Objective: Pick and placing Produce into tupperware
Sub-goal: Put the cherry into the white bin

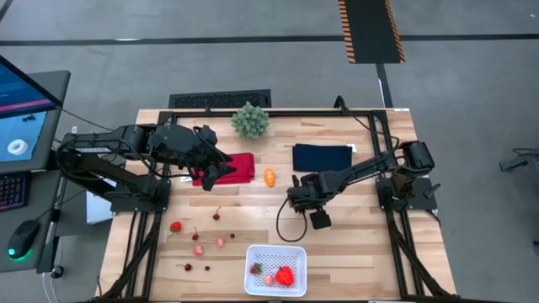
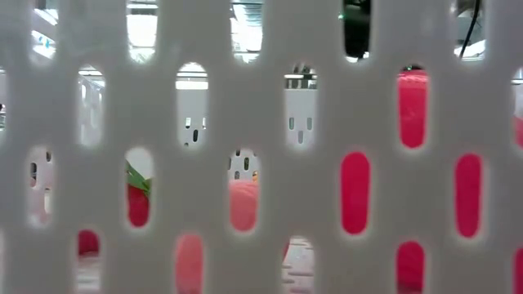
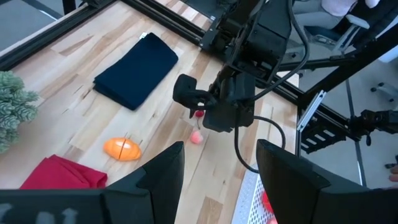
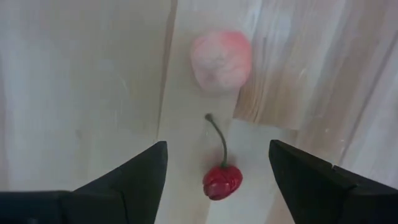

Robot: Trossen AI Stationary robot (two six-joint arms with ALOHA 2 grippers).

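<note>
My right gripper (image 4: 217,180) points down, open, over a dark red cherry (image 4: 222,180) that lies on the table between its fingers, untouched. A pinkish piece (image 4: 221,53) lies just beyond the cherry's stem. In the high view this gripper (image 1: 295,195) is at mid-table and hides both. The white tupperware (image 1: 278,254) stands at the near edge, holding a red pepper piece (image 1: 285,275), a strawberry (image 1: 256,268) and a pinkish piece. An orange piece (image 1: 269,177) lies near the centre. My left gripper (image 1: 217,174) waits open above the red cloth (image 1: 240,164), with nothing between its fingers (image 3: 161,180).
More produce lies at the near left: a strawberry (image 1: 175,225), cherries (image 1: 217,215) and pinkish pieces (image 1: 199,249). A green plant (image 1: 250,120) stands at the far edge and a navy cloth (image 1: 322,156) lies at the far right. The tupperware's slotted wall (image 2: 261,98) fills the low view.
</note>
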